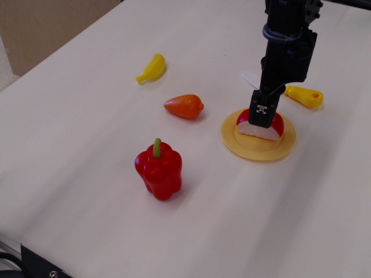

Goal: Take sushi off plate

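Note:
The sushi (275, 125), a red dome on a white base, lies on the yellow plate (253, 152) at the right of the table. My gripper (261, 118) has come down from above onto the middle of the sushi. Its near black finger (261, 112) stands in front of the sushi and hides the middle of it. The far finger is hidden behind. I cannot tell whether the jaws press on the sushi. The sushi still rests on the plate.
A red bell pepper (159, 169) stands front left of the plate. An orange carrot-like toy (184, 106) lies to the plate's left. A yellow banana (152, 68) lies farther back left. A yellow-handled toy knife (304, 96) lies just behind the plate.

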Motion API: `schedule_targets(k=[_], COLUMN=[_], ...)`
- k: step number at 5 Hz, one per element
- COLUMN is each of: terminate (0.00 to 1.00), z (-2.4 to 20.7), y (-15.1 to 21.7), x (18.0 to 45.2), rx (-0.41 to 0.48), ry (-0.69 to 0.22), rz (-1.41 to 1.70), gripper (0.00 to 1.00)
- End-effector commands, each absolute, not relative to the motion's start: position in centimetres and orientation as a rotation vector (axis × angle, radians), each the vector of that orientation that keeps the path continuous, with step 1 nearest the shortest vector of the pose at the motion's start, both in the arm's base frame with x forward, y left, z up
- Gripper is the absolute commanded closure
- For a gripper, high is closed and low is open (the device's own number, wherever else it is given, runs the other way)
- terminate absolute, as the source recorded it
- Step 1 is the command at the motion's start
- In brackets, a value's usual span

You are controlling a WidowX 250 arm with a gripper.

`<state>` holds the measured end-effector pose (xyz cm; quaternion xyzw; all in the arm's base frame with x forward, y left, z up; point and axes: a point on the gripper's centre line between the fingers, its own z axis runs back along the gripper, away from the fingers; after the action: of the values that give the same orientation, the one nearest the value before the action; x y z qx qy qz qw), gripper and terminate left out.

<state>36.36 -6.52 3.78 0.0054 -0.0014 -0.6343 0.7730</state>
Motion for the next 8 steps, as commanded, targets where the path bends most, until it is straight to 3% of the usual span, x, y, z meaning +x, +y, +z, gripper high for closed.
schedule_targets(k=[1, 2, 3, 4, 5, 6, 7, 8], terminate=[0.0, 0.0, 0.0, 0.0, 0.0, 0.0, 0.0, 0.0], z=[3.9, 3.3, 3.0, 3.6, 5.4, 7.9, 9.8, 10.6], y=[-7.6, -7.6, -7.6, -7.4, -7.2, -6.0, -4.0, -1.3], x=[36.5, 36.8, 36.9, 36.8, 36.4, 36.1, 36.0, 34.2], rx=[0.035, 0.027, 0.038, 0.05, 0.116, 0.158, 0.136, 0.138], ry=[-0.039, -0.034, -0.031, -0.052, -0.032, -0.087, -0.14, -0.112], rz=[-1.364, -1.369, -1.37, -1.354, -1.314, -1.222, -1.141, -0.901], gripper=[0.0, 0.0, 1.0, 1.0, 1.0, 1.0, 1.0, 1.0])
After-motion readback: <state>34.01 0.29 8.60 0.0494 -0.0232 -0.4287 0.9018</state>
